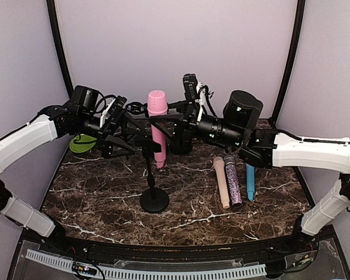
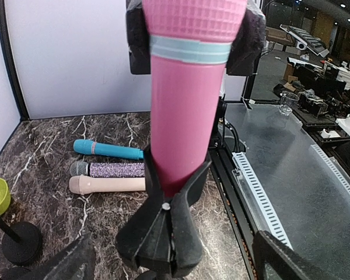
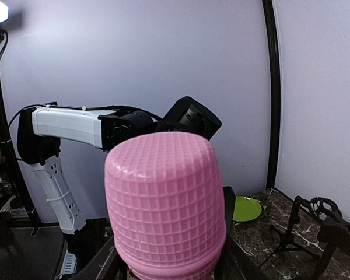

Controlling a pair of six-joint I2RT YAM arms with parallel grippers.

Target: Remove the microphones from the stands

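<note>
Right pincer [image 1: 161, 120] is clenched on the pink microphone [image 1: 157, 125]. In the left wrist view its black pads [image 2: 135, 41] press against both sides of the gridded head, just above the pale blue band. Left pincer [image 2: 175, 262] is released. Its two fingers [image 2: 64, 262] stand wide apart at the bottom corners of that view, one on either side of the clip [image 2: 163, 233] and clear of it.

Microphone position: upright, at upper centre of the overhead frame, its lower body seated in the forked black clip (not lifted out). The clip tops the stand [image 1: 150, 175], whose thin pole rises from a round black base [image 1: 154, 201] at lower centre of that frame, on the dark marble table [image 1: 105, 210].

Right wrist view: the pink head fills the lower centre of the frame. The left arm's white link [image 3: 67, 125] shows behind it at middle left.

Other items, overhead frame: three microphones lie side by side on the table, right of centre, well apart from the base. From left to right they are the beige microphone [image 1: 221, 182], the glitter microphone [image 1: 233, 182] and the teal microphone [image 1: 250, 182]. A green dish [image 1: 81, 143] sits at the left of the frame, partly hidden behind the left arm.
</note>
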